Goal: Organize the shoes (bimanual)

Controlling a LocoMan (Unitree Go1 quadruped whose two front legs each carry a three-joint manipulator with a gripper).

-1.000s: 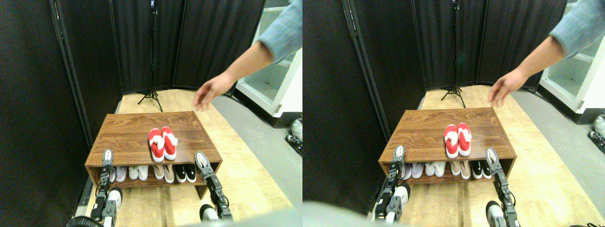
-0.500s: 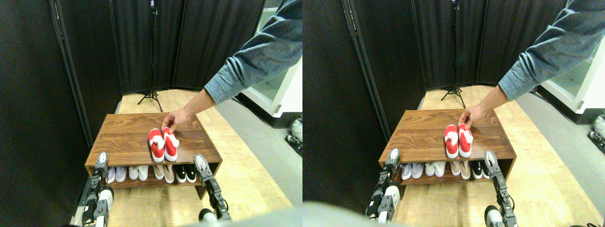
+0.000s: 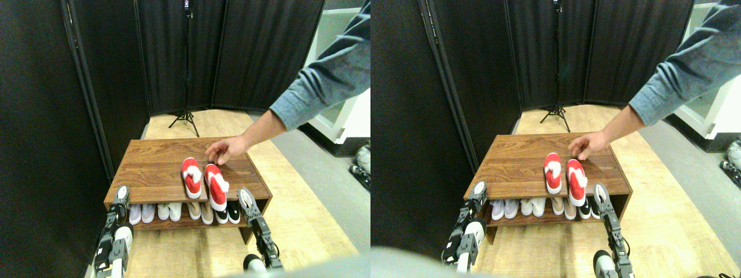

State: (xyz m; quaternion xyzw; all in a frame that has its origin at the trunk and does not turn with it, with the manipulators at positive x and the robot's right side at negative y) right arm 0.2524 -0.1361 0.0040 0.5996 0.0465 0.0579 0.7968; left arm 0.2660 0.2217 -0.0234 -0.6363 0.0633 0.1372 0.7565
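A walnut-finish shoe rack [image 3: 156, 168] occupies the centre of the frame, standing on a pale wood floor [image 3: 295, 220] in front of black curtain panels [image 3: 255, 52].

The two red slip-on sneakers [image 3: 204, 182] lie on the rack's top board, right of centre, toes toward the bottom of the frame. The left red sneaker [image 3: 191, 178] lies wholly on the board. The right red sneaker [image 3: 216, 186] sits lower in the frame, angled slightly, with its toe overhanging the front edge of the board. The two shoes are close together but staggered, not aligned.

A person's hand [image 3: 226, 150] enters from the upper right of the frame on a blue-grey sleeve [image 3: 324, 81]. The hand is palm down with fingers loosely curled, resting at the heel end of the right red sneaker; it grips nothing, and contact with the heel cannot be confirmed.

The lower shelf holds white, beige and black pairs [image 3: 185, 211] in a row.

The left gripper [image 3: 120, 194] stands at the rack's lower left corner. The right gripper [image 3: 246, 200] stands at the front edge near the lower right corner, just right of the overhanging toe.
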